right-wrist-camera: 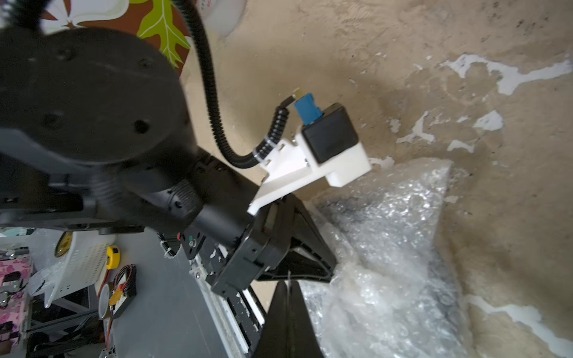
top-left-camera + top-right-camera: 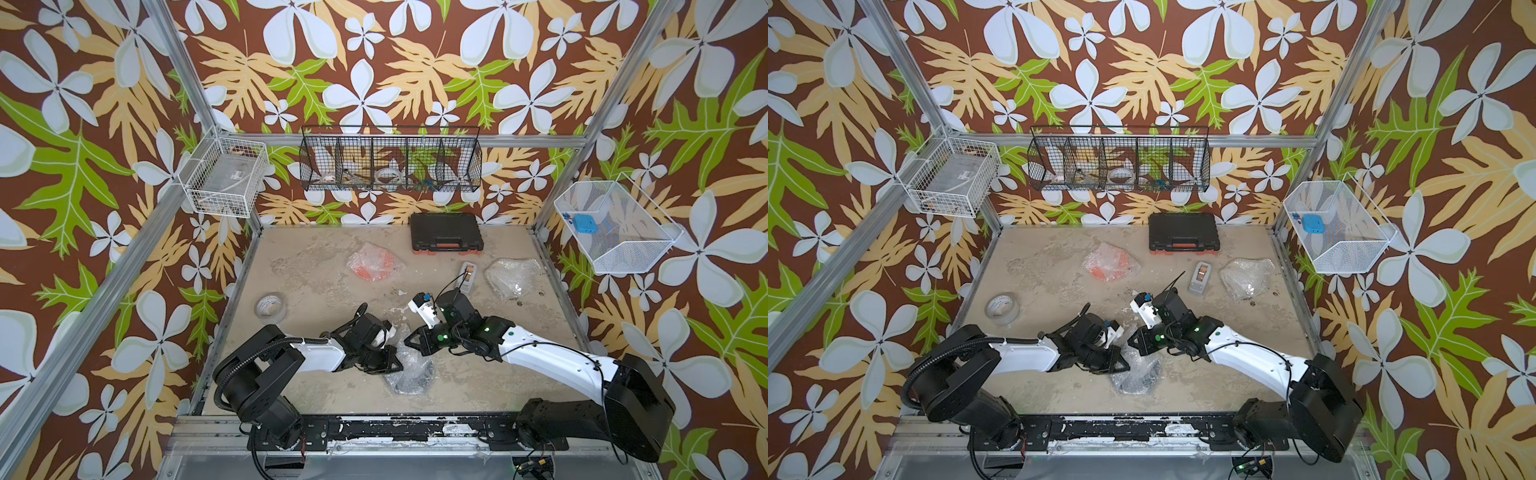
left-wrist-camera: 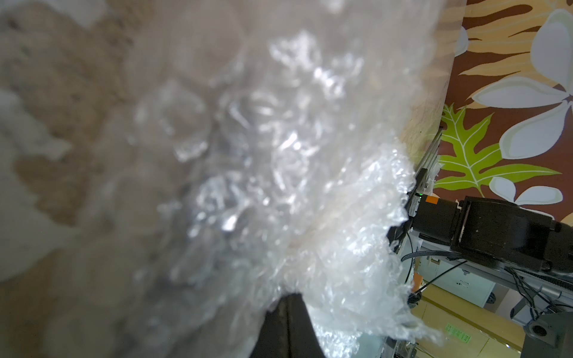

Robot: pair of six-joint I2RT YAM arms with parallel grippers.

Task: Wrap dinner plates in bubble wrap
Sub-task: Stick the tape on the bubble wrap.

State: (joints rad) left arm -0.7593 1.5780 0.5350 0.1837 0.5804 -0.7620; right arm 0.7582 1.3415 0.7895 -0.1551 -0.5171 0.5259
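In both top views three bubble-wrap bundles lie on the table. An orange dinner plate [image 2: 374, 266] shows through one at the back. A pale bundle [image 2: 513, 276] lies at the right. At the front, bubble wrap [image 2: 409, 374] [image 2: 1136, 376] covers a black plate [image 1: 356, 214]. My left gripper [image 2: 400, 368] [image 3: 290, 297] is at that bundle's left edge, shut, with wrap spreading from its tips. My right gripper [image 2: 408, 338] [image 1: 288, 283] is at its far edge, shut, with a thin whitish sliver of wrap between its tips.
A whitish tape roll [image 2: 270, 308] lies at the left. A black case [image 2: 446, 239] stands at the back and a small grey device [image 2: 468, 276] lies in front of it. Wire baskets [image 2: 390, 164] hang on the walls. The front rail [image 2: 374, 428] runs between the arm bases.
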